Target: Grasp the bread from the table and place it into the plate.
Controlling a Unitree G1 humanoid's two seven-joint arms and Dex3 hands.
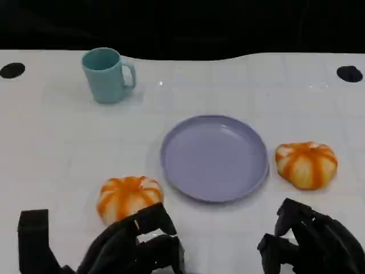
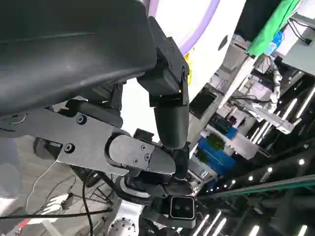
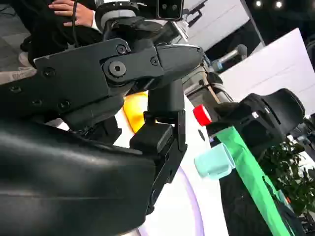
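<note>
Two round orange-and-white breads lie on the white table. One bread (image 1: 128,196) is left of the purple plate (image 1: 215,158), the other bread (image 1: 307,164) is right of it. The plate holds nothing. My left hand (image 1: 131,245) sits just in front of the left bread, fingertips close to its near edge, holding nothing. My right hand (image 1: 311,240) is in front of the right bread, a clear gap away, fingers closed and bare. In the left wrist view the left hand (image 2: 147,88) reaches toward the plate rim (image 2: 197,34). The right wrist view shows the right hand (image 3: 147,123) before a bread (image 3: 134,112).
A teal mug (image 1: 108,74) stands at the back left, well away from the plate. Two black round marks (image 1: 349,73) lie near the table's far corners. A person's hand (image 3: 74,7) and lab equipment are beyond the table in the right wrist view.
</note>
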